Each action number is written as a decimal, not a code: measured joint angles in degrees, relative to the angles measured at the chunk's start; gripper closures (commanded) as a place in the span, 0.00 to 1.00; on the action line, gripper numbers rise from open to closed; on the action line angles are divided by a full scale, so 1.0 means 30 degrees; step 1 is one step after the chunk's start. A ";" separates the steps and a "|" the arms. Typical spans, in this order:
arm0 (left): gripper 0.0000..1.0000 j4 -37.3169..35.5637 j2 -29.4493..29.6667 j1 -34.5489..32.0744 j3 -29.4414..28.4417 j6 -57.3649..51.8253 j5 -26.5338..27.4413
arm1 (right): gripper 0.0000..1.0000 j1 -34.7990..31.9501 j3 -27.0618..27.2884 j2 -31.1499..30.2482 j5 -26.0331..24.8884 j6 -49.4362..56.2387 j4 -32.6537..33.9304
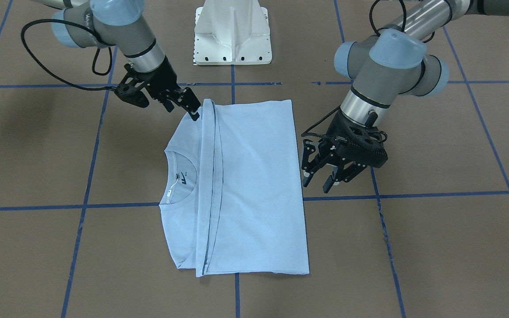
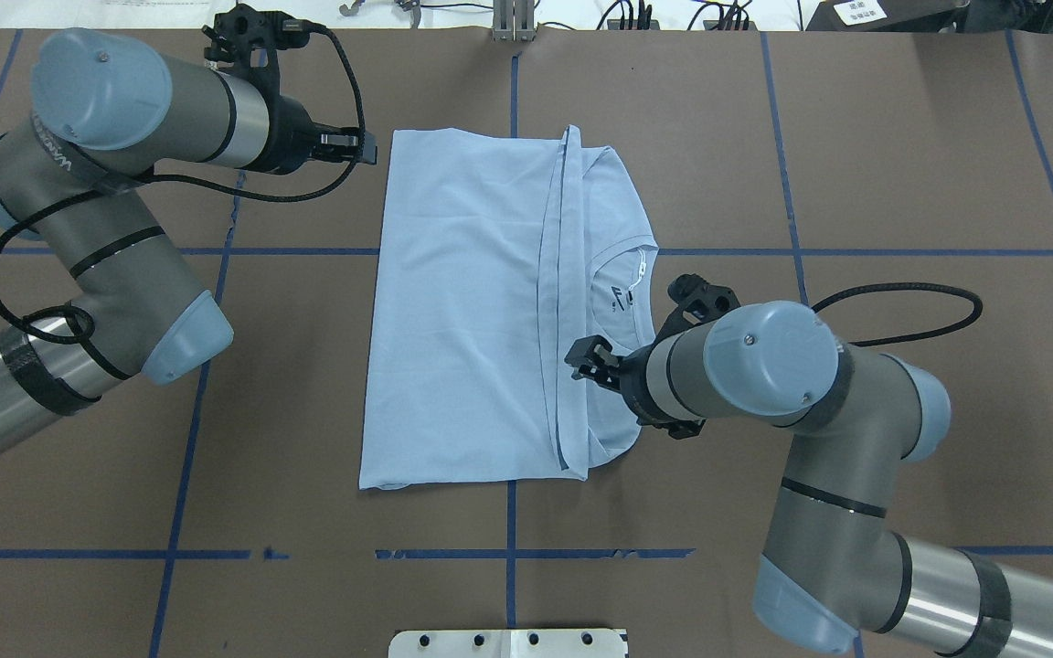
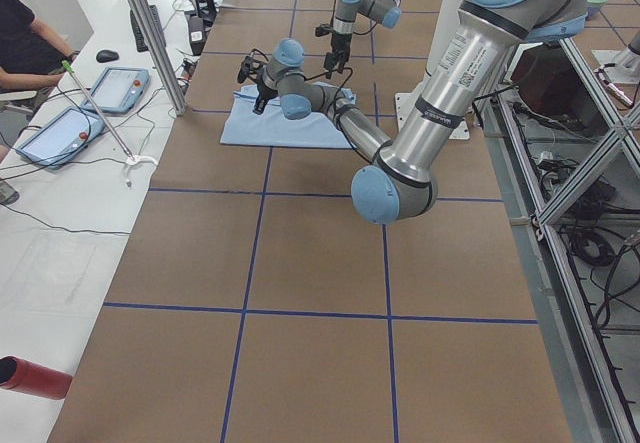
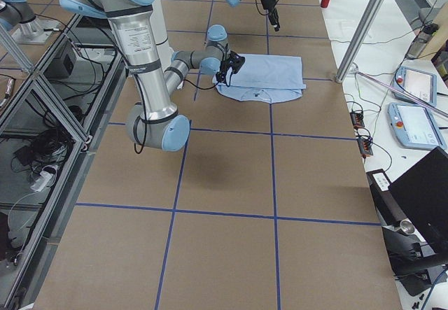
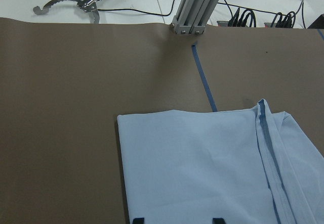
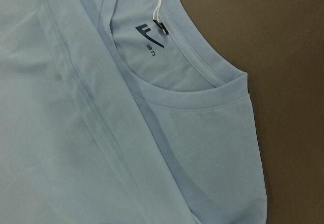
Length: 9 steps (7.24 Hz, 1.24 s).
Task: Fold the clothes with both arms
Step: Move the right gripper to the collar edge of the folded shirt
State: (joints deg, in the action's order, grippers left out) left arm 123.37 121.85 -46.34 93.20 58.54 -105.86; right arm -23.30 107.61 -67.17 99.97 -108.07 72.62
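Observation:
The light blue T-shirt [image 1: 254, 185] lies flat on the brown table, folded into a rectangle, with its hem laid across the chest as a raised band [image 2: 558, 302]. The collar [image 6: 167, 90] and white neck tag [image 2: 641, 265] show beside that band; the chest print is hidden. My left gripper [image 1: 317, 181] is open and empty, just off the shirt's edge near its far corner [image 2: 398, 137]; its fingertips [image 5: 136, 220] show at the bottom of the left wrist view. My right gripper [image 1: 188, 110] hovers over the hem band's near end [image 2: 586, 358], jaws seemingly apart, holding nothing.
The white pedestal base [image 1: 232, 35] stands at the robot's side of the table. Blue tape lines [image 2: 508, 91] grid the brown surface. An aluminium post [image 5: 195, 6] and cables stand at the far edge. A side table with tablets [image 3: 100, 93] and a seated person lie beyond.

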 measured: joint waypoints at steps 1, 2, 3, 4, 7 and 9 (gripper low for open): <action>0.45 -0.0034 -0.0025 0.0005 0.0051 0.0103 0.0005 | 0.01 0.0544 -0.0209 -0.0012 -0.0346 -0.0005 0.0193; 0.45 -0.0044 -0.0033 0.0017 0.0049 0.0221 0.0010 | 0.22 0.0913 -0.0283 -0.0031 -0.0484 -0.0017 0.0727; 0.45 -0.0048 -0.0033 0.0045 0.0025 0.0448 0.0011 | 0.47 0.1126 -0.0293 -0.0020 -0.0539 -0.0074 0.1298; 0.45 -0.0043 -0.0013 0.0072 0.0005 0.0738 0.0012 | 0.67 0.1252 -0.0308 -0.0014 -0.0558 -0.0167 0.1589; 0.45 -0.0022 0.0023 0.0093 -0.0031 0.1120 0.0012 | 1.00 0.1479 -0.0289 -0.0061 -0.0569 -0.0289 0.1749; 0.45 -0.0021 0.0008 0.0094 -0.0050 0.1140 0.0012 | 1.00 0.1604 -0.0168 -0.0124 -0.0564 -0.0291 0.1706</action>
State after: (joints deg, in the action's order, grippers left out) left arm 123.31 121.87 -46.06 93.05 61.96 -105.82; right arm -18.49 107.10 -67.54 98.28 -108.94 77.74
